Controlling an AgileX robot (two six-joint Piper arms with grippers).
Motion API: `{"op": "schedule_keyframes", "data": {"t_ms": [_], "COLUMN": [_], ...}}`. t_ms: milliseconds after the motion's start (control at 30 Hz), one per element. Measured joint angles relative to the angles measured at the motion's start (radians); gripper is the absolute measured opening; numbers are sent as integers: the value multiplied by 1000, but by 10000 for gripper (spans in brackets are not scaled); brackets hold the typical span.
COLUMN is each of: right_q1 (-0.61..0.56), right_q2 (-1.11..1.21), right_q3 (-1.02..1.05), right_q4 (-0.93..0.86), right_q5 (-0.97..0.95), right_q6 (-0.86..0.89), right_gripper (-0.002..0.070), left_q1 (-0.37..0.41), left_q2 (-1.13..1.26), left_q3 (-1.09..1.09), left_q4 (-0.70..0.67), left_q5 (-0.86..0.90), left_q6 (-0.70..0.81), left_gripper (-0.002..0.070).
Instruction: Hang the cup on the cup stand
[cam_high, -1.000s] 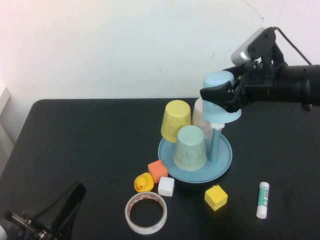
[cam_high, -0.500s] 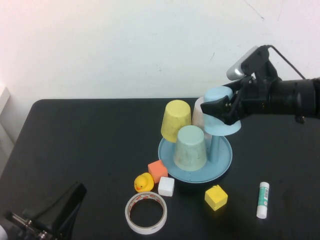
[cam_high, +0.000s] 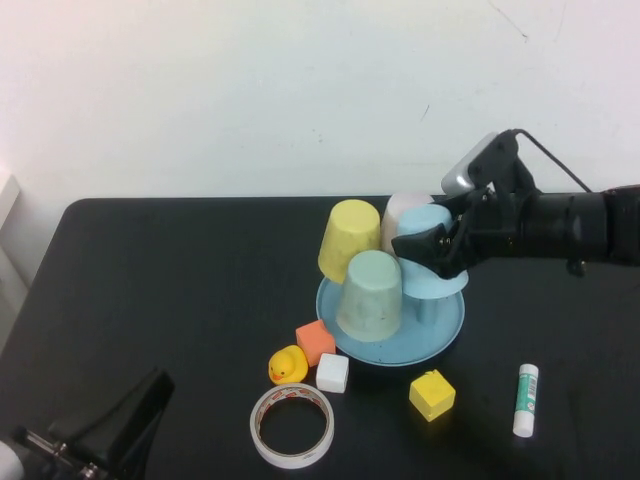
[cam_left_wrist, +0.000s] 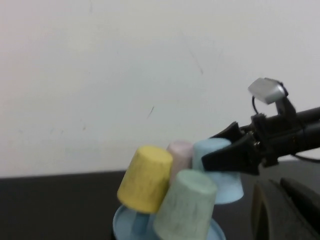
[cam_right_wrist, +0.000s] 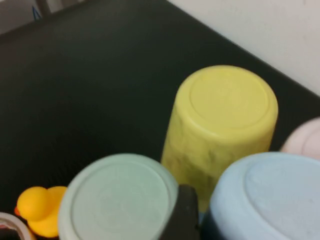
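Observation:
My right gripper (cam_high: 432, 247) has its jaws wide around the cup (cam_high: 424, 220), a light sky-blue tumbler held upside down low over the cup stand (cam_high: 445, 332). The cup's rim hides most of a blue peg (cam_high: 428, 306). The cup also shows in the right wrist view (cam_right_wrist: 265, 200) beside a dark finger (cam_right_wrist: 185, 212), and in the left wrist view (cam_left_wrist: 220, 172). No white knob shows. My left gripper (cam_high: 100, 440) is parked at the table's near left corner, shut and empty; it also shows in its own wrist view (cam_left_wrist: 272, 186).
A yellow cup (cam_high: 350, 238), a mint-green cup (cam_high: 372, 295) and a pale pink cup (cam_high: 400, 208) hang upturned on the stand. In front lie an orange cube (cam_high: 315, 342), a rubber duck (cam_high: 288, 365), a white cube (cam_high: 332, 373), a tape roll (cam_high: 291, 426), a yellow cube (cam_high: 432, 394) and a glue stick (cam_high: 526, 399).
My right gripper has come down and a little left with the sky-blue cup, lowering it over the peg. The left arm has not moved.

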Motion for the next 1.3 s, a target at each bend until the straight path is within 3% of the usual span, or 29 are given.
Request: {"op": "schedule_keyframes", "data": {"t_ms": [267,467,567,700,767,933,1300], "right_q1": [0,0,0,-6,-16,-22,-22], "right_q2": [-24,-115,-183,-313,-397,-634,-1218], "right_q3": [0,0,0,4,17,131,492], "right_q4": [-19,-166,-279,-423,-441,-444,-347], "right_q5": [-7,-33,-50,-27,9,35,-23], "right_q6": [51,204,361,548,597,640,586], "right_gripper": [632,619,496,139,67,13,6], "left_q1": [0,0,0,0,0,0,0], "left_q2": [0,0,-5,-29,-32,-32,-32], "left_q3": [0,0,0,0,0,0,0], "left_q4": [-46,-47,-47,-59,-82,-129,-105], "left_q5": [78,90,95,109,119,140,44], "left_q6": [94,111,111,127,139,185,256], "left_gripper": [0,-1,-1,-1,-1,-1,-1]}}
